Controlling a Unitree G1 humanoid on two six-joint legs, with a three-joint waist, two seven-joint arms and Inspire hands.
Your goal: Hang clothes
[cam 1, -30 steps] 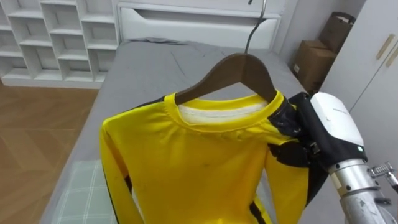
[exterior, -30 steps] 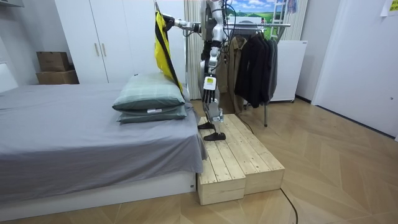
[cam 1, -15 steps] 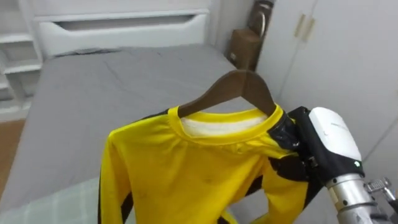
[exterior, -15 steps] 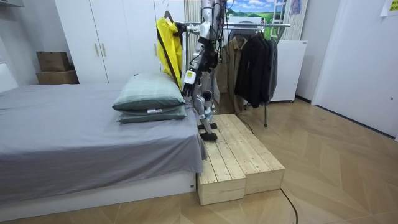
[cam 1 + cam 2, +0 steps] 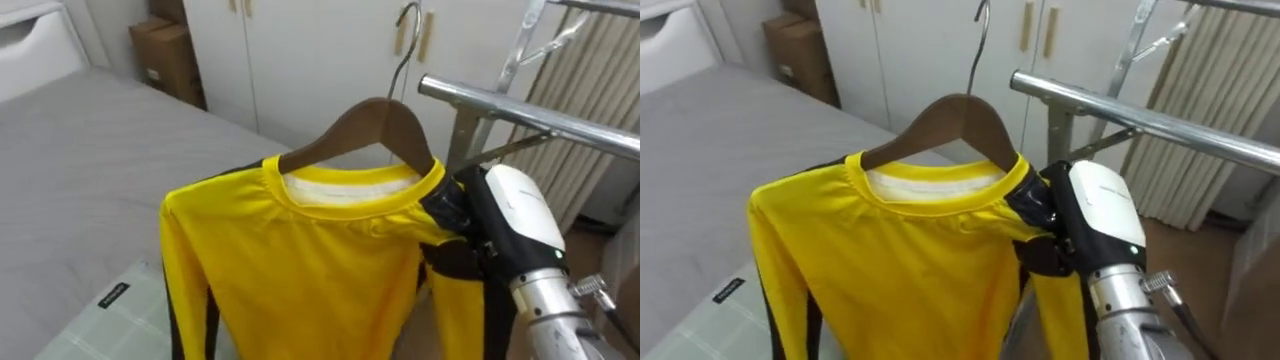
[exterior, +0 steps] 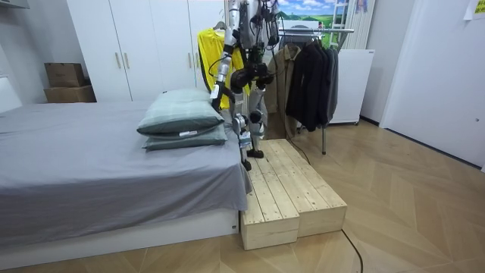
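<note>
Holding the yellow shirt (image 5: 300,270) on its hanger (image 5: 365,125) just beside the rail (image 5: 520,110), the right hand (image 5: 510,215) has its fingers (image 5: 445,205) closed on the shirt's shoulder. Next, I think, the hook (image 5: 405,40) must go up over the rail. The left hand (image 6: 214,93) hangs well below the rail.

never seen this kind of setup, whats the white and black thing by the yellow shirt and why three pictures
That is the right hand of a two-legged humanoid robot. Two pictures come from the camera eyes in its head, looking down at its work; the third comes from a camera standing in the room. The hand grips the shoulder of a yellow shirt on a wooden hanger, holding it up near the metal rail of a clothes rack. In the room view the robot stands on a wooden platform beside a grey bed with pillows, and its left hand hangs low.
</note>
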